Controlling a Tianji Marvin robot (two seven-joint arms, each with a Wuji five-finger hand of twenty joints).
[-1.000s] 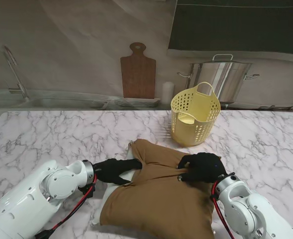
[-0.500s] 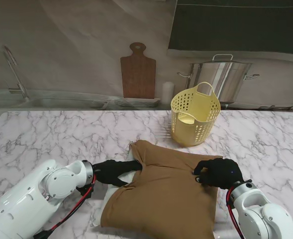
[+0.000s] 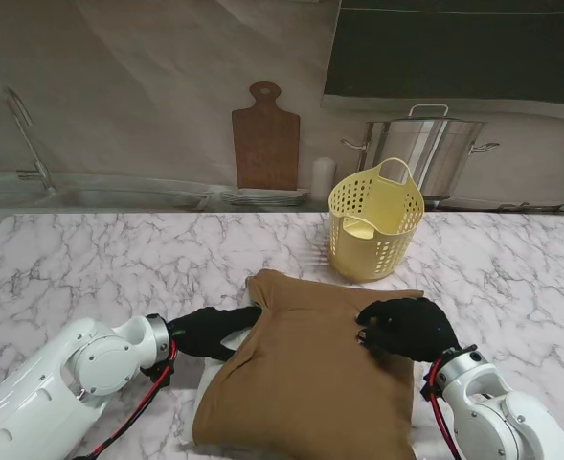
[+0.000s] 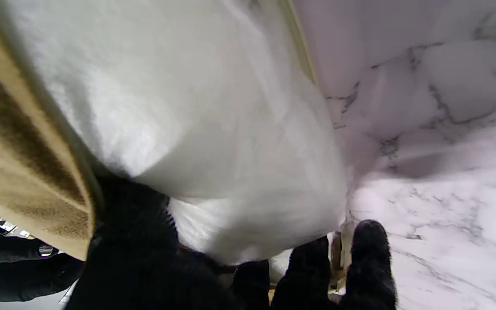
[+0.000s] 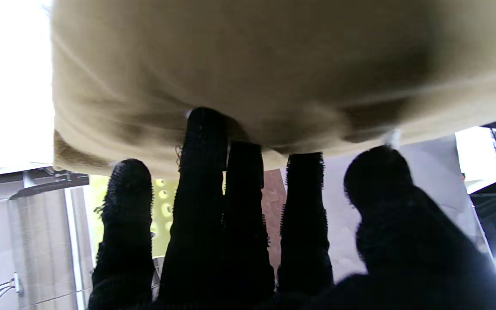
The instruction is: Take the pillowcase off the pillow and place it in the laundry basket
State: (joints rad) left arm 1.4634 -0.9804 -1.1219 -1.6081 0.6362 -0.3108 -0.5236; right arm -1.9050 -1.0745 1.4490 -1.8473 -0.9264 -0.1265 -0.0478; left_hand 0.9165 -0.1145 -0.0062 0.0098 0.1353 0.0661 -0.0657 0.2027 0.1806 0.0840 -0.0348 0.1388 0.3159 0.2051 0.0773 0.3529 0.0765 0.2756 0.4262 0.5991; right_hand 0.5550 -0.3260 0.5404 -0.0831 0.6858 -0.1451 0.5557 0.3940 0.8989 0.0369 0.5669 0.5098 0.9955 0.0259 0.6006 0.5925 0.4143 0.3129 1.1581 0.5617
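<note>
The brown pillowcase (image 3: 310,374) lies in the lower middle of the stand's view, on the marble table (image 3: 90,259). It is still on the white pillow (image 3: 226,341), which peeks out at the left side of the brown cloth.

The left hand (image 3: 208,329) is in a black glove. It sits at the left edge of the pillowcase, at the open end. In the left wrist view its thumb (image 4: 131,224) goes under the brown edge (image 4: 20,159), with the white pillow (image 4: 196,129) right next to it. I cannot tell if the hand is pinching the cloth or just touching it.

The right hand (image 3: 406,328), also in a black glove, rests on top of the pillowcase near its right side. In the right wrist view its fingers (image 5: 203,172) are straight, close side by side, and their tips press on the brown cloth (image 5: 274,64). They hold nothing.

The yellow laundry basket (image 3: 375,222) stands just past the pillow, a little right of the middle of the picture. Behind the table, at the wall, stand a wooden cutting board (image 3: 265,139) and a big steel pot (image 3: 435,149). A sink tap (image 3: 28,139) is at the upper left.
</note>
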